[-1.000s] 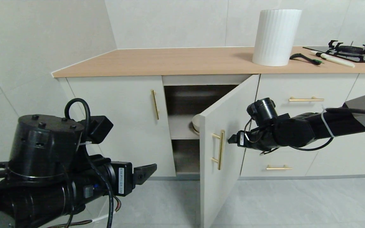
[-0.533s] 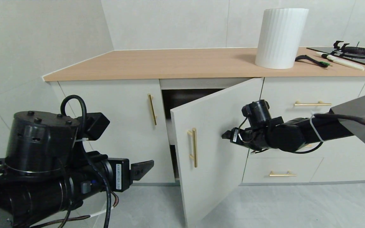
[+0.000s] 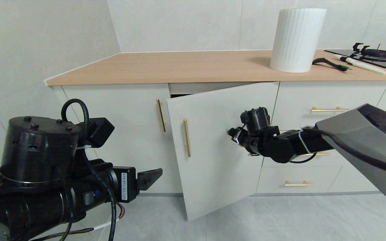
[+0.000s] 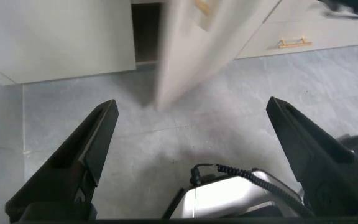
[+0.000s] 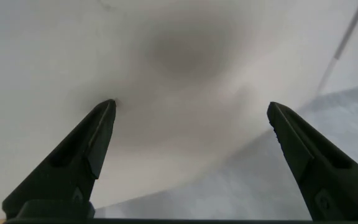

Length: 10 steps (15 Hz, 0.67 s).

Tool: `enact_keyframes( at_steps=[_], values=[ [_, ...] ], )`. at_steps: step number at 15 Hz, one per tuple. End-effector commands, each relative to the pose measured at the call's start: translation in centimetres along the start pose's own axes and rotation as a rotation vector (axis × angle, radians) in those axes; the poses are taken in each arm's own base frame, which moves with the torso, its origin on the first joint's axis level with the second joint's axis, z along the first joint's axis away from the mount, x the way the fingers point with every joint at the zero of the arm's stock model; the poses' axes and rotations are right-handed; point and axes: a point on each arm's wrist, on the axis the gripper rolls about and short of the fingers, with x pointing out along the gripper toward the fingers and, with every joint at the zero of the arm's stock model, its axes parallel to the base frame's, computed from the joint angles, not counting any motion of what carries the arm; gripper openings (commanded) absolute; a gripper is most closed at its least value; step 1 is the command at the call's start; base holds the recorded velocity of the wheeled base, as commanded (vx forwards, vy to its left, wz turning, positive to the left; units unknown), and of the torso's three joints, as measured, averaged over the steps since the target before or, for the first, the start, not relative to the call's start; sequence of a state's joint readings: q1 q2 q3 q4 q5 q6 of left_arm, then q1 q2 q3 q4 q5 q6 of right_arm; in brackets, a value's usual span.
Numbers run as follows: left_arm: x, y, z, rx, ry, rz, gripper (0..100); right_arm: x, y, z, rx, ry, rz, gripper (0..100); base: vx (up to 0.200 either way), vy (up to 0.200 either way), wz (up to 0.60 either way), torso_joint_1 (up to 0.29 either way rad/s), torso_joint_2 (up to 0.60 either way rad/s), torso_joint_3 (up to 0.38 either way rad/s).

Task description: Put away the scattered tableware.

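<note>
At the left, the left gripper hangs low over the floor, its claw spread wide and holding nothing, probably parked clear of the door's swing. Toward the middle, the cabinet door stands ajar, close to shut, its brass handle untouched. The right gripper is against the door's flat face with its claw wide open and gripping nothing, which suggests a push to close it, not a pull. Any tableware stowed inside would sit behind that panel. Farther right on the counter, past a ribbed white canister, a black-handled tool and a white-handled utensil lie loose beside the hob, likely yet to be stowed.
</note>
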<state>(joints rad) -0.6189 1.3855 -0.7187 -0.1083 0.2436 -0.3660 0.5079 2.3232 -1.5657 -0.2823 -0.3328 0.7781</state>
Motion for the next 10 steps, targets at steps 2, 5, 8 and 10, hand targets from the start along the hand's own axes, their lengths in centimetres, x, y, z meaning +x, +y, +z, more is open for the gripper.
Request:
enact_keyframes(
  at_steps=[2, 5, 8, 10],
  values=[
    [0.0, 0.0, 0.0, -0.001, -0.002, 0.000, 100, 2.5, -0.5, -0.3, 0.046, -0.039, -0.030, 100, 0.000, 0.000, 0.00, 0.000, 0.00, 0.000],
    [0.0, 0.0, 0.0, -0.001, -0.002, 0.000, 100, 4.0, -1.2, 0.4, 0.063, -0.106, -0.079, 100, 0.000, 0.000, 0.00, 0.000, 0.00, 0.000],
    [0.0, 0.0, 0.0, -0.001, 0.000, 0.001, 100, 4.7, -1.7, 1.7, 0.101, -0.144, -0.084, 100, 0.000, 0.000, 0.00, 0.000, 0.00, 0.000],
    [0.0, 0.0, 0.0, -0.001, 0.002, 0.000, 100, 5.0, -1.9, 2.2, 0.111, -0.157, -0.089, 100, 0.000, 0.000, 0.00, 0.000, 0.00, 0.000]
  ],
)
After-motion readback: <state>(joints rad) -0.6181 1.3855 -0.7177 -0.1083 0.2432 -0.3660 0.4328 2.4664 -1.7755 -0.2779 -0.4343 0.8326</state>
